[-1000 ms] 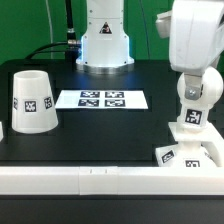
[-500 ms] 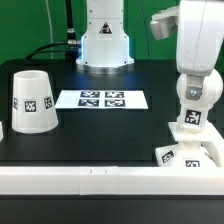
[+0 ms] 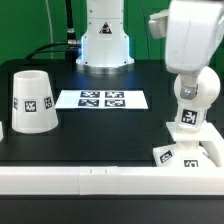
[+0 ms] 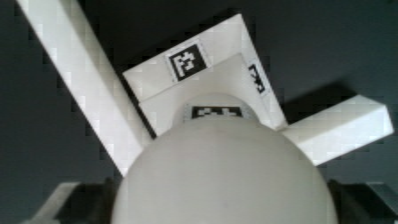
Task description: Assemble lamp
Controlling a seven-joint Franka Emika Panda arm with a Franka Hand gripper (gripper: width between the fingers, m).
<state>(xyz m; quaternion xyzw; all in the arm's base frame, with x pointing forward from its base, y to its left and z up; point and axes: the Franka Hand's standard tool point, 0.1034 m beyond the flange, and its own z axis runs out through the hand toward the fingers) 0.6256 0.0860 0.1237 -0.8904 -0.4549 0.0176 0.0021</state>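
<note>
The round white bulb point(image 3: 190, 95) stands on its tagged neck point(image 3: 187, 118) on the flat square base point(image 3: 195, 152) at the front of the exterior view's right. My gripper point(image 4: 217, 205) comes down over the bulb point(image 4: 214, 165), which fills the space between the dark fingers point(image 4: 71, 203); the jaws look shut on it. The base point(image 4: 187, 62) lies beneath it in the wrist view. The cone shade point(image 3: 32, 99) stands alone at the exterior view's left. In the exterior view the bulb hides one of my fingers.
The marker board point(image 3: 102, 99) lies flat at the table's middle. A white rail point(image 3: 90, 180) runs along the front edge, right beside the base; it also shows in the wrist view point(image 4: 71, 70). The robot's pedestal point(image 3: 105, 45) stands at the back.
The arm's wrist has moved a little toward the exterior view's left. The bulb and base have shifted slightly the same way. The shade has not moved.
</note>
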